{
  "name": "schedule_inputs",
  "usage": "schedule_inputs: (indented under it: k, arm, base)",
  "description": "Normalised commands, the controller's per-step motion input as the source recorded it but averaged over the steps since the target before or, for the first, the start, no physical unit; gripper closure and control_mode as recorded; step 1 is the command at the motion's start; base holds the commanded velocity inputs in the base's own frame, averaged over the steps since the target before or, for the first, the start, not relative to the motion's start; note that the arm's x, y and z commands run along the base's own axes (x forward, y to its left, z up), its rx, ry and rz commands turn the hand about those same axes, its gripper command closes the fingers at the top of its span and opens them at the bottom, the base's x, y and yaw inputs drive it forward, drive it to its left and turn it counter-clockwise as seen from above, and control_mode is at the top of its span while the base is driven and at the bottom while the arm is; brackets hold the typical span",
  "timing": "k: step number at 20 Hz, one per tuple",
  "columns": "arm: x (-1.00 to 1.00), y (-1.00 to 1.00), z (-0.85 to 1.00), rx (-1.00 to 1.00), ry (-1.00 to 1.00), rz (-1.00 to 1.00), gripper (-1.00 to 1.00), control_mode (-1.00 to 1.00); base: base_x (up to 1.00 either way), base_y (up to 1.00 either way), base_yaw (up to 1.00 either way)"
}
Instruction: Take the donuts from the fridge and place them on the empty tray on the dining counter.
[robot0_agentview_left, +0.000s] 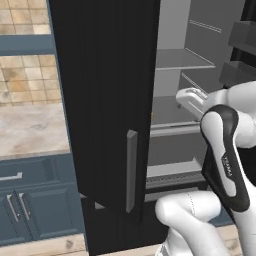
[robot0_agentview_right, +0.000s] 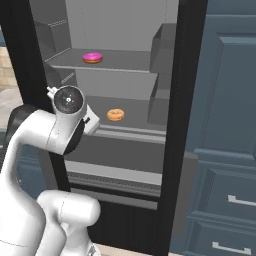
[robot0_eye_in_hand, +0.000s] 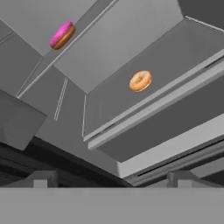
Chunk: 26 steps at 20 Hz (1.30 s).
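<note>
The fridge (robot0_agentview_right: 125, 20) stands open, its grey shelves bare but for the donuts. The pink-frosted donut (robot0_agentview_right: 92, 58) lies on the upper shelf, and the orange-tan donut (robot0_agentview_right: 115, 114) sits one shelf lower, near the front edge. In the hand view the pink donut (robot0_eye_in_hand: 62, 35) is at the upper left and the orange-tan donut (robot0_eye_in_hand: 140, 81) near the middle. My gripper (robot0_eye_in_hand: 111, 179) is open with nothing between its fingers, held in front of the lower shelf, short of the orange-tan donut. The tray and the dining counter are out of view.
The black fridge door (robot0_agentview_left: 105, 100) with its grey handle (robot0_agentview_left: 131, 170) swings out on the left. Door bins (robot0_agentview_right: 162, 47) line the fridge's right side. A marble-topped blue cabinet (robot0_agentview_left: 30, 127) stands to the left, tall blue cabinets (robot0_agentview_right: 225, 150) to the right.
</note>
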Motion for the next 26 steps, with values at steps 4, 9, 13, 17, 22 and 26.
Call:
schedule_inputs:
  k: [4,9,13,17,22,26]
  arm:
    - [0.67,0.39,-0.03,0.11,0.03,0.0,-1.0,-1.0]
    - [0.62,0.36,0.0,0.12,0.04,0.0,-1.0,-1.0]
    - [0.45,0.38,0.0,0.13,0.02,0.0,-1.0,-1.0]
    - [0.03,0.48,0.0,0.12,0.0,0.0,-1.0,-1.0]
    - [0.03,0.6,0.0,0.1,0.0,0.03,-1.0,-1.0]
    - [-0.02,0.64,0.0,0.08,0.0,0.05,-1.0,-1.0]
  base:
    - [0.0,0.0,0.0]
    - [0.0,0.0,0.0]
    - [0.0,0.0,0.0]
    - [0.0,0.0,0.0]
    - [0.0,0.0,0.0]
    - [0.0,0.0,0.0]
